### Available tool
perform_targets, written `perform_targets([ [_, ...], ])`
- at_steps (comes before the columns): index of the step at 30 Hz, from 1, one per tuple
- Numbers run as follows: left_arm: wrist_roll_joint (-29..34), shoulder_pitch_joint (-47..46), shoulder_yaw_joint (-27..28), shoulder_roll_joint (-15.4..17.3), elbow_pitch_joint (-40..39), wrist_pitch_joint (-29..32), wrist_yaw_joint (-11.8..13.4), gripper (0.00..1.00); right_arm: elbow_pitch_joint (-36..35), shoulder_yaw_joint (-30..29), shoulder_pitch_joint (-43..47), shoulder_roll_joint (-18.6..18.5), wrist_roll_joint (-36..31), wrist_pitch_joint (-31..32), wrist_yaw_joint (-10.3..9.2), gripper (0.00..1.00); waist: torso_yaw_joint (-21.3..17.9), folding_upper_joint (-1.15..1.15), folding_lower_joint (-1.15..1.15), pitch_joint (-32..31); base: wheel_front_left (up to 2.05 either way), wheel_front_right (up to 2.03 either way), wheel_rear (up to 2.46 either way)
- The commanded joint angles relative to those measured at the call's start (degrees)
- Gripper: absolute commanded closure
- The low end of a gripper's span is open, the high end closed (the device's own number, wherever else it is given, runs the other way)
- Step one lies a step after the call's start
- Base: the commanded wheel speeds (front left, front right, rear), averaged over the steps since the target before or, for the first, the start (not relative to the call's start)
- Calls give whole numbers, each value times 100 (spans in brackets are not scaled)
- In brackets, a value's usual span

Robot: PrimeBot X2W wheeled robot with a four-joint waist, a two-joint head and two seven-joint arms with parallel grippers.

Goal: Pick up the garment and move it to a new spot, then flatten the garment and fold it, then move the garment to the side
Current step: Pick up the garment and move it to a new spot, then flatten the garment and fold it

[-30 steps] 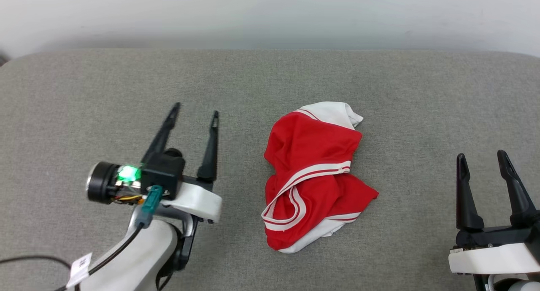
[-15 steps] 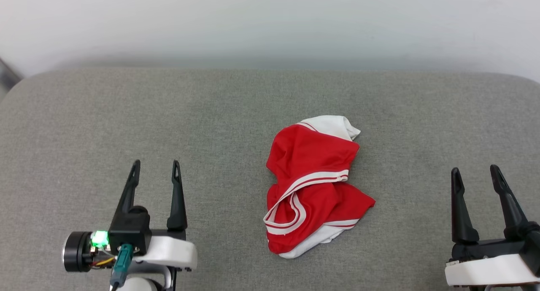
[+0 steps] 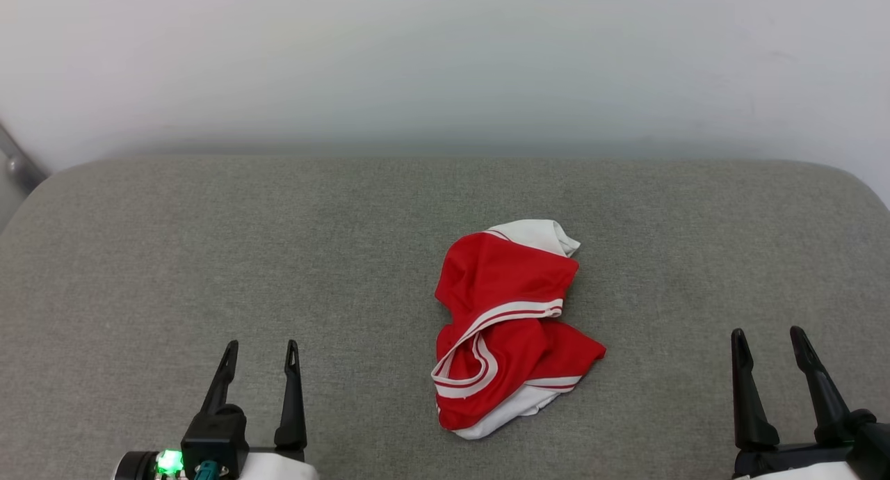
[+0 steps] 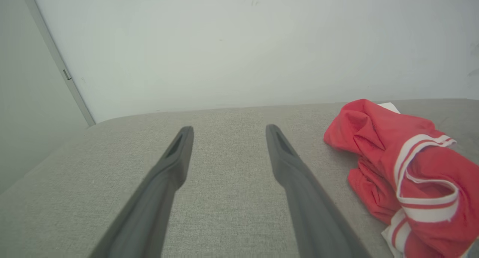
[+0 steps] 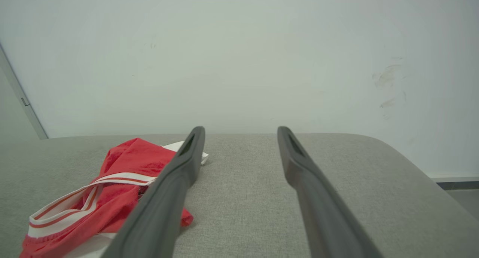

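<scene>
The garment (image 3: 507, 327) is a crumpled red shirt with white sleeves and red-and-white striped trim, lying in a heap near the middle of the grey cushioned surface (image 3: 208, 243). It also lies at the right of the left wrist view (image 4: 404, 168) and at the left of the right wrist view (image 5: 112, 190). My left gripper (image 3: 261, 348) stands open at the lower left, well left of the garment, with nothing between its fingers (image 4: 176, 164). My right gripper (image 3: 768, 335) stands open at the lower right, apart from the garment, fingers (image 5: 299, 164) bare.
A pale wall (image 3: 445, 62) rises behind the surface's far edge. A grey vertical strip (image 4: 56, 60) runs down the wall at the far left. The surface's rounded right corner (image 5: 396, 153) drops off toward the floor.
The head camera has tilted up, so the whole scene sits lower in view. My left gripper has drawn back toward me and to the left. The garment lies as before.
</scene>
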Motion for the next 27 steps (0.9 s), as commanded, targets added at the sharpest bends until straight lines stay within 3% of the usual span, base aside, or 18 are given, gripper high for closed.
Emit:
perform_targets([
  [1,93,99,102,-73,37,-14,-97,0,25,18,87,4,35,-12,-4,0,-2,0,1,-24,0,0,0],
  [14,473,229,558,-470,162,-15,-576,0,92,51,160,4,110,-12,-4,0,54,0,1,-41,0,0,0],
  [27,667,220,780,-659,259,-15,-840,0,100,99,160,4,74,-11,-4,0,69,0,1,-30,0,0,0],
])
